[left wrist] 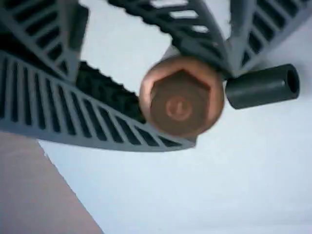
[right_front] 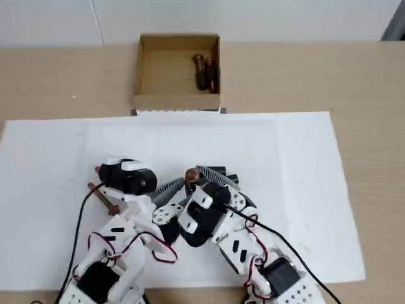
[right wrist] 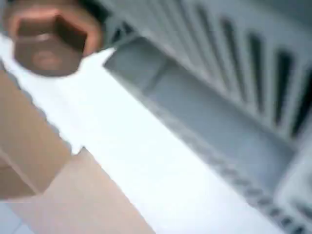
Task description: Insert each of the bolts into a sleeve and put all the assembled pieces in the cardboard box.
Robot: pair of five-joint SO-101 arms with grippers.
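Bolt (left wrist: 181,100) head: copper-coloured metal, smooth, soft sheen, faint stamp in the middle. Sleeve (left wrist: 263,87): black, matt, smooth; plastic or coated metal, can't tell which. Cardboard box (right_front: 177,101): plain brown card, matt, raw cut edges. Sheet (right_front: 304,177): white, matt, flat, paper-like. Tabletop (right_front: 50,76): light wood-look, smooth, low sheen. My left arm (right_front: 123,225) & right arm (right_front: 240,244): white plastic shells, slightly glossy, w/ black blocks. Cable (right_front: 285,244): black sheath, smooth.

White sheet (right_front: 209,139) before cardboard box (right_front: 179,101) gives open passage; inside box, assembled pieces (right_front: 205,71) block right side
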